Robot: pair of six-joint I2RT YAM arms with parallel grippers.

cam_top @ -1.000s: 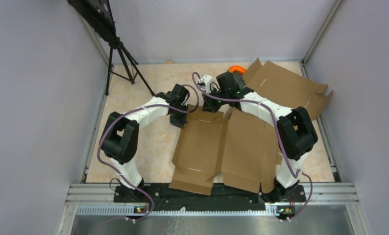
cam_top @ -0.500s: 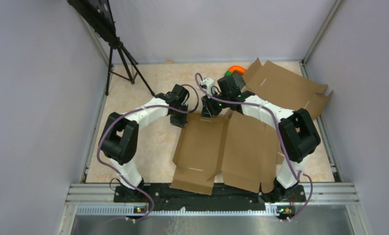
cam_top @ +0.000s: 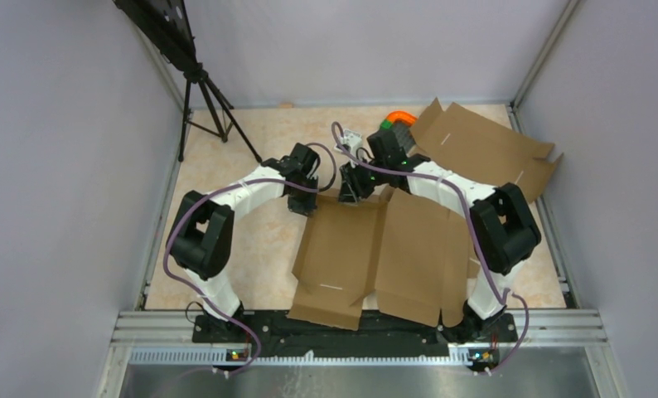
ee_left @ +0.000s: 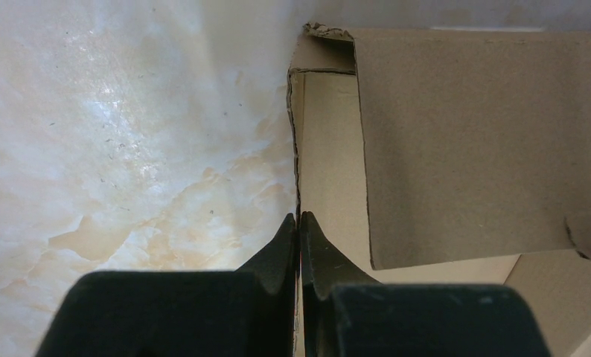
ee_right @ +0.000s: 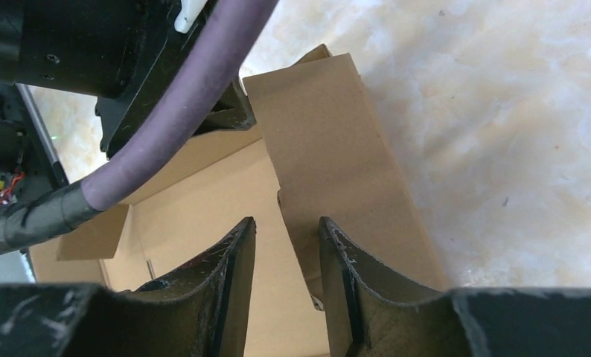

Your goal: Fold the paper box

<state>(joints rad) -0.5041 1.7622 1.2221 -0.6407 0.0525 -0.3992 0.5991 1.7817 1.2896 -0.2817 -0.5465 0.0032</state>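
Paper box [cam_top: 375, 249]: lies mostly flat, centre-near on desk [cam_top: 251, 157].
Left hand [ee_left: 298, 223]: together, clamped on side-wall edge.
Right hand [ee_right: 286, 227]: apart over far flap [ee_right: 330, 141], gripping nothing.
Step, judged: raising far walls.
Next: regrip flap, fold inward.

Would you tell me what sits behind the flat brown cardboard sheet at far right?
A small orange-and-green object shows beside the flat brown cardboard sheet's left corner; its remainder is covered.

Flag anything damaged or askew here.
In the left wrist view, the paper box has a ragged, crushed corner tip. At the far right of the table, the spare cardboard sheet lies crooked. Its edge overhangs the side rail, and it half hides an orange object.
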